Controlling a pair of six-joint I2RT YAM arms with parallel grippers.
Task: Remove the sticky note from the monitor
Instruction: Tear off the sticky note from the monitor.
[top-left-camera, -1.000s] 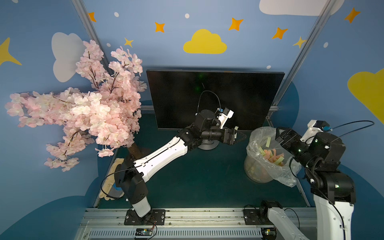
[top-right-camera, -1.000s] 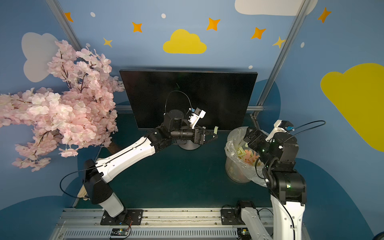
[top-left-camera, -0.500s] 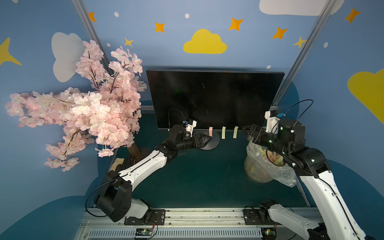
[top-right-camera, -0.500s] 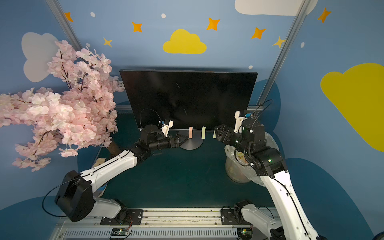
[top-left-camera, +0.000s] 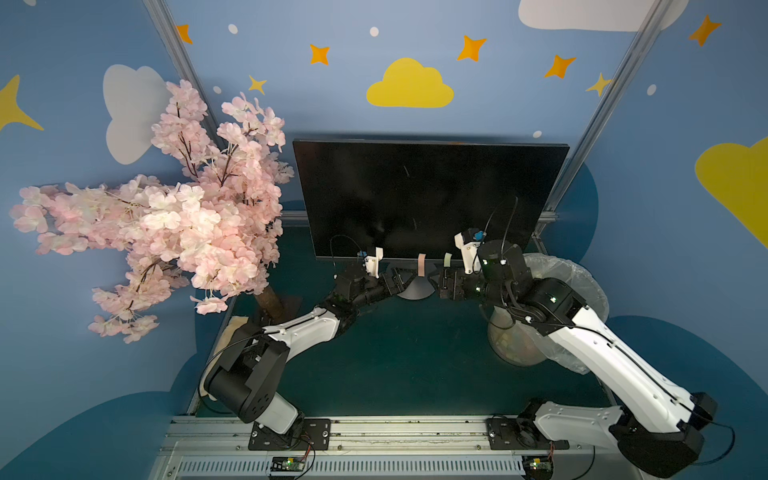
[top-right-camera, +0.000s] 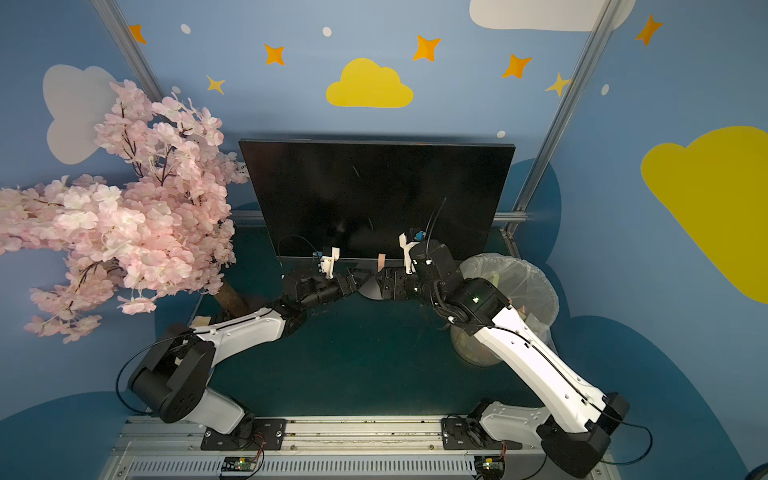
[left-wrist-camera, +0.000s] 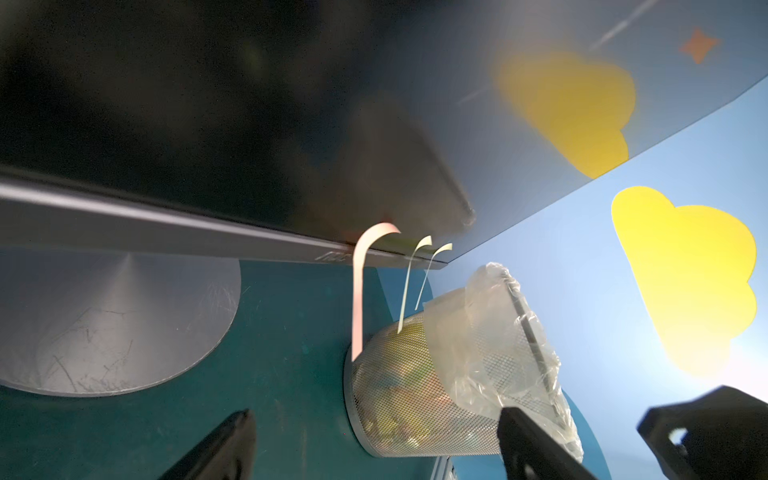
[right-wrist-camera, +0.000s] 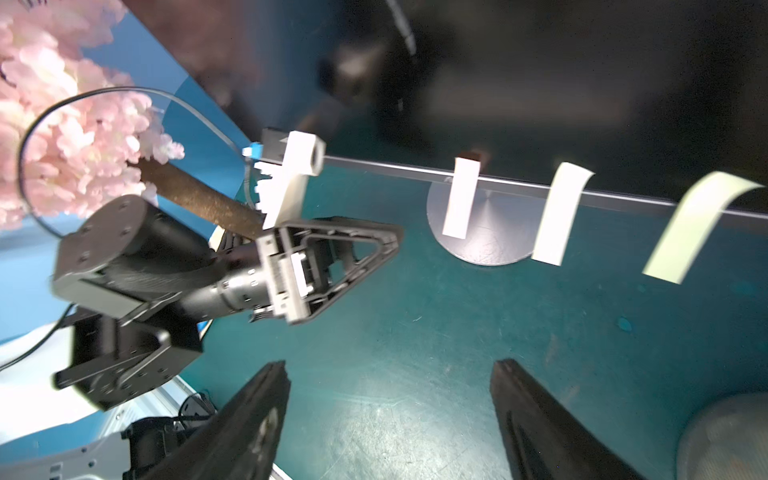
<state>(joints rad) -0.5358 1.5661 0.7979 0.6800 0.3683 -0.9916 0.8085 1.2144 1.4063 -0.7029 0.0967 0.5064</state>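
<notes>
The monitor (top-left-camera: 428, 199) stands at the back on its round silver stand (left-wrist-camera: 104, 324), screen dark. Three sticky notes hang from its bottom edge: a pink one (top-left-camera: 421, 264) (left-wrist-camera: 358, 291) and two pale yellow-green ones (right-wrist-camera: 559, 214) (right-wrist-camera: 698, 230). My left gripper (top-left-camera: 397, 277) is low, just left of the pink note, open and empty (left-wrist-camera: 374, 449). My right gripper (top-left-camera: 446, 284) is low on the other side, below the pale notes, also open and empty (right-wrist-camera: 390, 415). In both top views the right wrist hides part of the notes.
A wire mesh bin (top-left-camera: 573, 274) with a clear plastic liner holds discarded notes at the right, behind my right arm. A pink blossom tree (top-left-camera: 166, 216) fills the left side, its trunk close to my left arm. The teal table (top-left-camera: 395, 353) lies in front.
My left arm has dropped and pulled back left from the screen's front. My right arm has swung from over the bin to the monitor's lower edge. The left jaws have narrowed slightly.
</notes>
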